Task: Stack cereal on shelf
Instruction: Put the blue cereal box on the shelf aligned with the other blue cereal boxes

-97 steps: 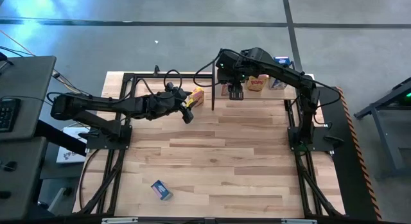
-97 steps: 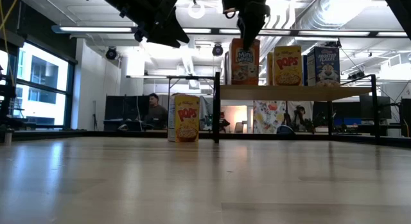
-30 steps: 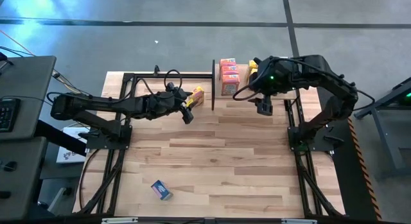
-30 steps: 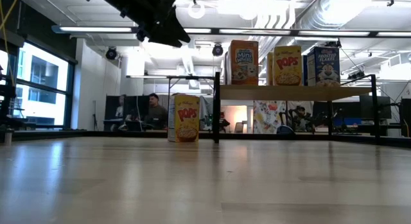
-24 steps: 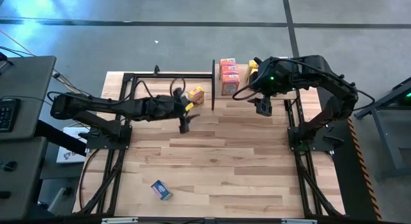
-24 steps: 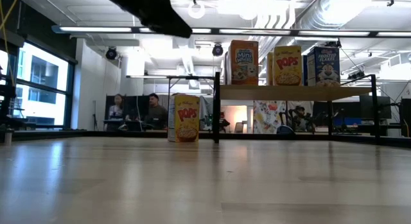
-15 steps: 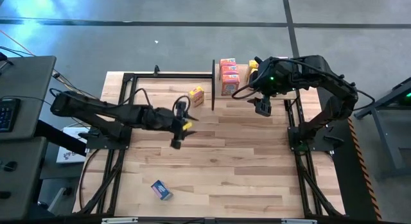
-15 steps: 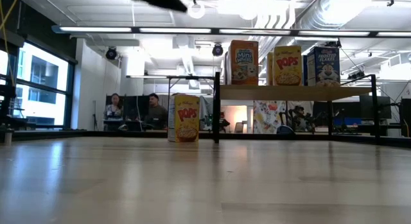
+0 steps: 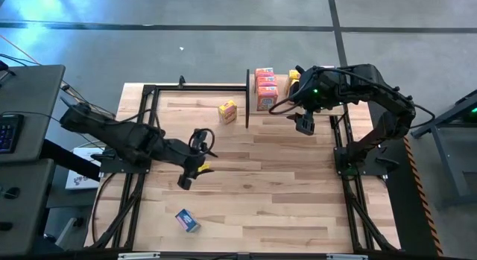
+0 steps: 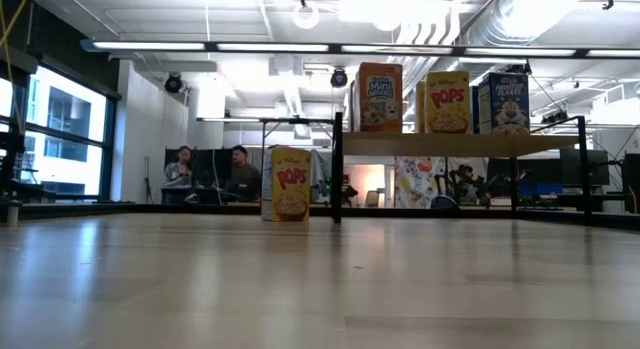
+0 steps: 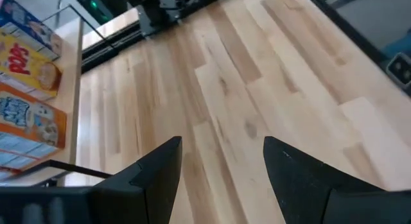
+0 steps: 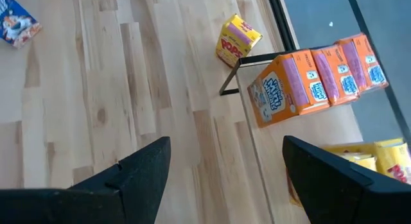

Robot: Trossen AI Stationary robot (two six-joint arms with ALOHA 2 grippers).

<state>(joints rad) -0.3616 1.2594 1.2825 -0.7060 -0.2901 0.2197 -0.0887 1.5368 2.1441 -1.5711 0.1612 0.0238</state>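
Left gripper (image 9: 186, 179) high over mid-table, jaws apart, empty, right gripper (image 9: 304, 124) beside shelf (image 9: 279, 103), jaws spread

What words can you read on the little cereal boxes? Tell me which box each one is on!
"POPS": yellow box standing on the table.
"POPS": yellow box on the shelf.
"Mini" with more beneath, too blurred to be sure: orange box on the shelf.
Blue box on the shelf: words too small to read.
Blue box lying on the table: unreadable.
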